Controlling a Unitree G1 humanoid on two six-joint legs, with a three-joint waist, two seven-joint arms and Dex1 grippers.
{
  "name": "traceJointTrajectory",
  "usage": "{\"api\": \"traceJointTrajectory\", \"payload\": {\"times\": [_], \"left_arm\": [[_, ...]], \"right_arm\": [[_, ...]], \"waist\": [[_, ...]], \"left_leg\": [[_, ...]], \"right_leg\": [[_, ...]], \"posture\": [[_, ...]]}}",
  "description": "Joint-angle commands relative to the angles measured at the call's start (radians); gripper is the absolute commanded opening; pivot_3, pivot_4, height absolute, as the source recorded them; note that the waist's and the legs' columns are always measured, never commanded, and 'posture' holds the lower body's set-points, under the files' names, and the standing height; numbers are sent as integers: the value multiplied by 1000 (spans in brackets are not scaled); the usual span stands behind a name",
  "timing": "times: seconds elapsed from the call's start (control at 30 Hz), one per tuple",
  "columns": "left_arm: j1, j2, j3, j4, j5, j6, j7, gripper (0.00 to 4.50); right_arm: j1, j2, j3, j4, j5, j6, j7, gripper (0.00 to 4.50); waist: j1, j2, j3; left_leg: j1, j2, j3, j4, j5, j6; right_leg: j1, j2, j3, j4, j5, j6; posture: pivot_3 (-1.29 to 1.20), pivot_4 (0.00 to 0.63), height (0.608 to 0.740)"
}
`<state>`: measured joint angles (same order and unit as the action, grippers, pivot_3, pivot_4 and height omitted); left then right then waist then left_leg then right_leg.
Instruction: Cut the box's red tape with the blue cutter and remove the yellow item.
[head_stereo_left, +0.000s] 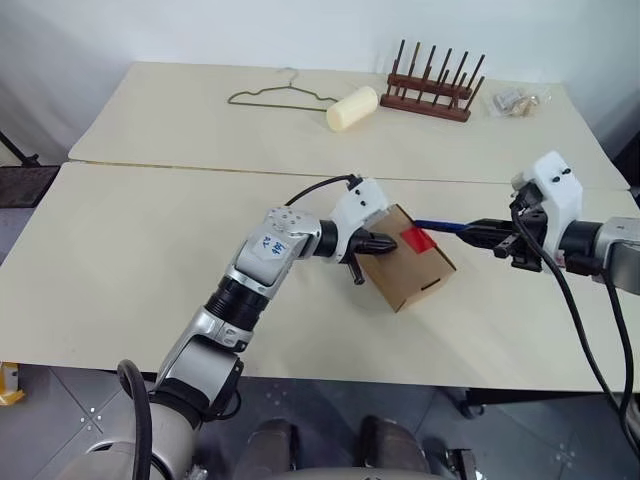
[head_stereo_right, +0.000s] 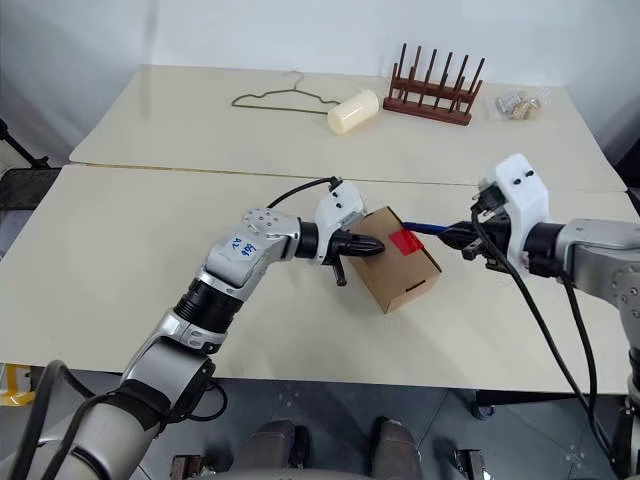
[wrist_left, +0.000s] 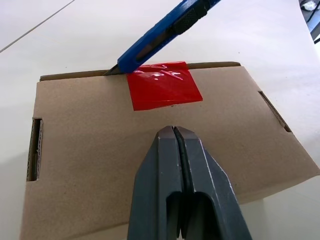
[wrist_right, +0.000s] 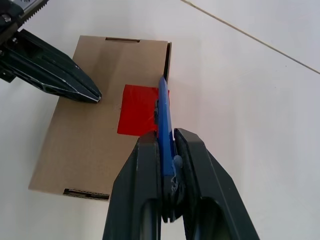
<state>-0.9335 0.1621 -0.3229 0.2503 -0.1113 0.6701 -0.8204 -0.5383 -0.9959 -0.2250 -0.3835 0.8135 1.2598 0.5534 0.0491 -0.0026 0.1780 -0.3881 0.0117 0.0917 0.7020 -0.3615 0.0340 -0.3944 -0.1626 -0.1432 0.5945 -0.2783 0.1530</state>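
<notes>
Cardboard box (head_stereo_left: 409, 258) mid-frame: the clenched, empty left gripper (wrist_left: 175, 134) is pressing its top while the right gripper (wrist_right: 166, 145) is grasping the cutter (wrist_left: 157, 37), tip touching the tape's (wrist_left: 163, 84) edge.

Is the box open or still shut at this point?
Shut: the box has its top flap lying flat, the red tape spans the seam, and the blue cutter tip is at that edge.

Matt brown cardboard box (wrist_left: 150, 150), glossy wrinkled red tape (wrist_left: 164, 83), smooth blue plastic cutter (wrist_left: 160, 35), on a matt cream table (head_stereo_left: 150, 250).
</notes>
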Motion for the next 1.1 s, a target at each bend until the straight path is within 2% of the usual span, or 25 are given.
{"api": "traceJointTrajectory", "payload": {"times": [0.03, 0.4, 0.73, 1.0, 1.1], "left_arm": [[26, 5, -23, 1, 9, 22, -3, 0], [20, 12, -46, 26, 30, 34, 3, 0], [32, 6, -68, 14, 31, 45, 5, 0], [30, 7, -70, 21, 29, 38, 5, 0], [30, 7, -69, 24, 28, 33, 5, 0]], "right_arm": [[3, -18, -22, -12, -7, -13, 18, 141], [-49, -110, 33, -23, 27, 130, 72, 141], [-38, -202, 61, -31, 42, 165, 161, 141], [47, -351, 10, -55, 84, 169, 305, 141], [86, -362, -39, -52, 83, 151, 327, 141]], "waist": [[0, 0, 0], [1, 1, 0], [2, 1, -1], [2, 1, -1], [3, 1, -1]], "left_leg": [[0, 0, 0, 0, 0, 0], [0, 0, 0, 0, 0, 0], [1, 0, -1, 1, 0, 0], [1, 0, -1, 1, 0, 0], [1, 0, -1, 2, 0, 0]], "right_leg": [[0, 0, 0, 0, 0, 0], [0, 0, 0, 0, 0, 0], [1, 0, 0, 0, 0, 0], [2, 0, 0, 0, 0, 0], [2, 0, 0, 1, 0, 0]], "posture": [[0, 150, 740], [0, 150, 740], [0, 150, 740], [0, 150, 740], [0, 150, 740]]}}
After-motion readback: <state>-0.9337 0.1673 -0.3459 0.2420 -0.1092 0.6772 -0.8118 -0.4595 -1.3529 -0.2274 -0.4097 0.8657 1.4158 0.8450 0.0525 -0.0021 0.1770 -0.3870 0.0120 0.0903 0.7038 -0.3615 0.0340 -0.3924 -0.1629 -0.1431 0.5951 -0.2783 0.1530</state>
